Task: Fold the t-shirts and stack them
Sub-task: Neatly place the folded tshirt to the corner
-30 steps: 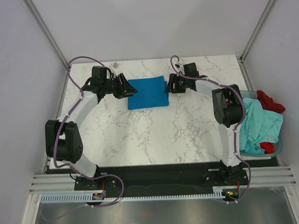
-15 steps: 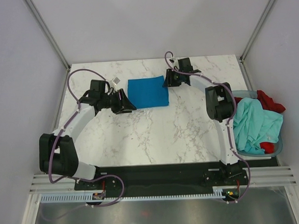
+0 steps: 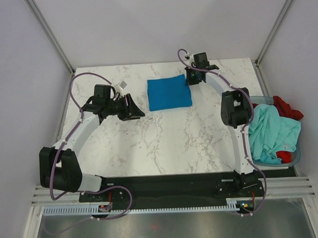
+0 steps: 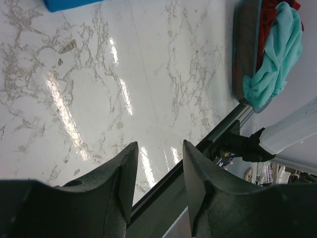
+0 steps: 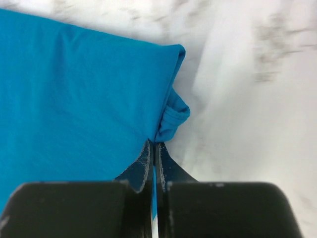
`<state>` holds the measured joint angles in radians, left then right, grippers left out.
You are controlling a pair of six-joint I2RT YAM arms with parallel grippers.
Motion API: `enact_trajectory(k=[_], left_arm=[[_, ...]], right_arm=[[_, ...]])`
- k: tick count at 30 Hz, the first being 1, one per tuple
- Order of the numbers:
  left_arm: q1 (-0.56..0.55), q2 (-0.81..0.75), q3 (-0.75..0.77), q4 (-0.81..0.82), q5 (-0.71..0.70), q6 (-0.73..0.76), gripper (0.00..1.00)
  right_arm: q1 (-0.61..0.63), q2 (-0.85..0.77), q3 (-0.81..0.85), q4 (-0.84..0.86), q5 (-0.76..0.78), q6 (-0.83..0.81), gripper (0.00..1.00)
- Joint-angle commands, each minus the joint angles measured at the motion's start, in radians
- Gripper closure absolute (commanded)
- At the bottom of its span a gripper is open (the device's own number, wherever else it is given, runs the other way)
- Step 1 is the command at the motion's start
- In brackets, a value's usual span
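1. We see a white marbled worktop (image 3: 165, 145) that carries everything, with both arms reaching across it from the near edge.
2. A grey-blue plastic basket (image 3: 297, 155) sits at the right edge of the worktop.
3. The mint shirt (image 3: 272, 133) lies crumpled in the basket. It covers most of it and spills over the rim on the worktop side.
4. The blue shirt (image 3: 169, 92) lies flat as a folded rectangle on the far middle of the worktop, well apart from the basket.
5. The red shirt (image 3: 286, 108) is bunched at the far end of the basket, partly over the rim. We also see a small red patch peeking out under the mint shirt at the near end.
6. The right fingers (image 5: 147, 161) are clenched at the blue shirt's far right corner. In the wrist view a thin sliver of blue fabric is pinched between them, beside a small rolled lump of cloth.
7. The left fingers (image 3: 133, 107) are spread apart and grasp nothing. They hang over bare worktop to the left of the blue shirt, apart from it.
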<state>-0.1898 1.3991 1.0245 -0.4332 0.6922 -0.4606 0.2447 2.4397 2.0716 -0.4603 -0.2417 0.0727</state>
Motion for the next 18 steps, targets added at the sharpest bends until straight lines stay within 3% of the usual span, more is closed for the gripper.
enact_trajectory(k=[1,7,18], left_arm=[[-0.005,-0.037,-0.006,0.004,0.049,0.027,0.51],[-0.011,-0.026,-0.004,0.002,0.064,0.02,0.51],[-0.022,-0.028,-0.004,0.002,0.035,0.016,0.52]], right_arm=[[-0.059,0.019,0.102,-0.101,0.166,-0.117,1.0],[-0.123,0.022,0.131,-0.126,0.323,-0.197,1.0],[-0.225,0.088,0.246,-0.147,0.421,-0.327,1.0]])
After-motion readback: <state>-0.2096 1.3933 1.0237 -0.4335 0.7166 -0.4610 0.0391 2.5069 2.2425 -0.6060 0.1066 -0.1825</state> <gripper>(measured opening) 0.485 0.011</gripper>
